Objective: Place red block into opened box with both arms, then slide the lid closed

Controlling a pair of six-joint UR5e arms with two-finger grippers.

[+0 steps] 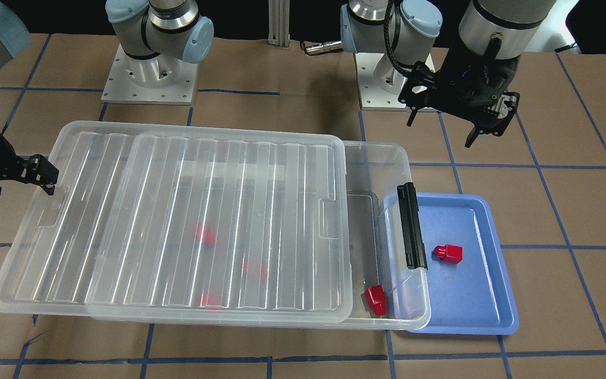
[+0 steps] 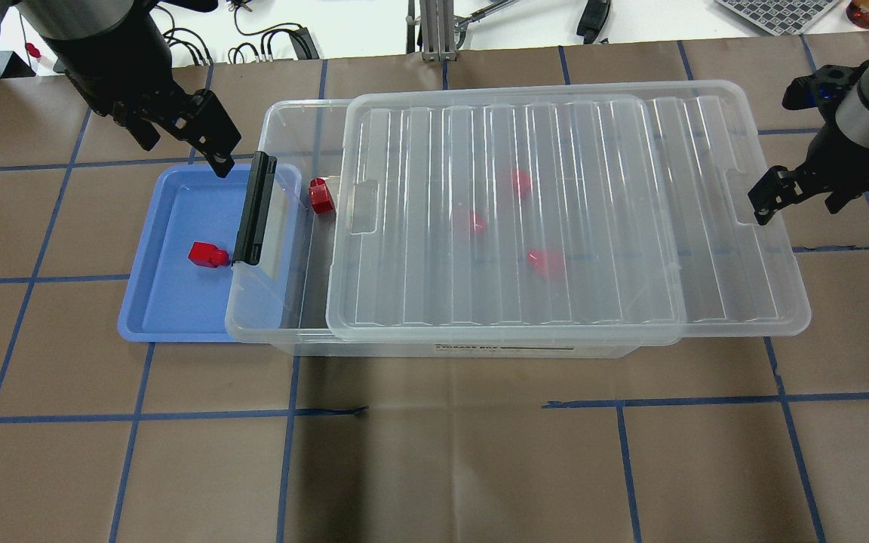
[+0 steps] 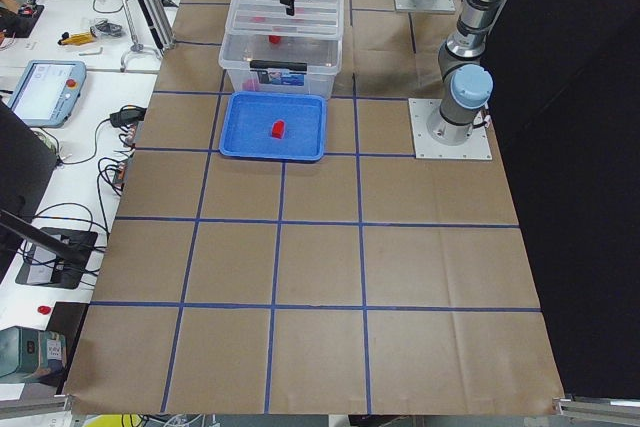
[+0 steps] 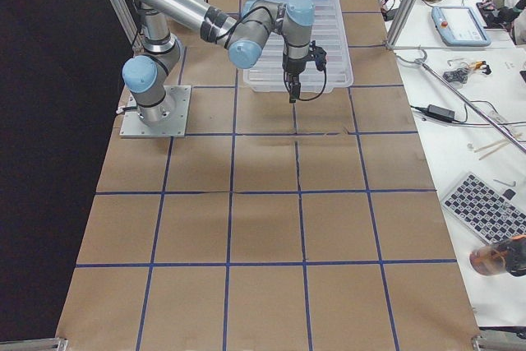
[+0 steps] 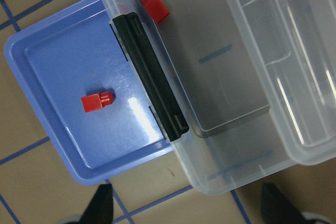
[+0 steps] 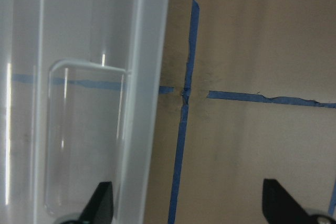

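The clear box point(image 2: 289, 115) lies across the table, its lid point(image 2: 600, 196) shifted toward my right and leaving a gap at the black latch point(image 2: 253, 207) end. One red block point(image 2: 320, 196) sits inside the box in that gap, and three more show blurred under the lid. Another red block point(image 2: 208, 254) lies in the blue tray point(image 2: 170, 309). My left gripper point(image 2: 182, 147) hangs open and empty above the tray's far edge, near the latch. My right gripper point(image 6: 189, 208) is open at the lid's far short end, one finger point(image 2: 765, 200) over the lid's rim.
The box's latch end overlaps the blue tray point(image 1: 484, 316). Both arm bases point(image 1: 150, 79) stand behind the box. Benches with tablets, cables and a keyboard point(image 4: 485, 199) line the table's long side. Brown paper with blue tape lines point(image 2: 434, 407) covers the table.
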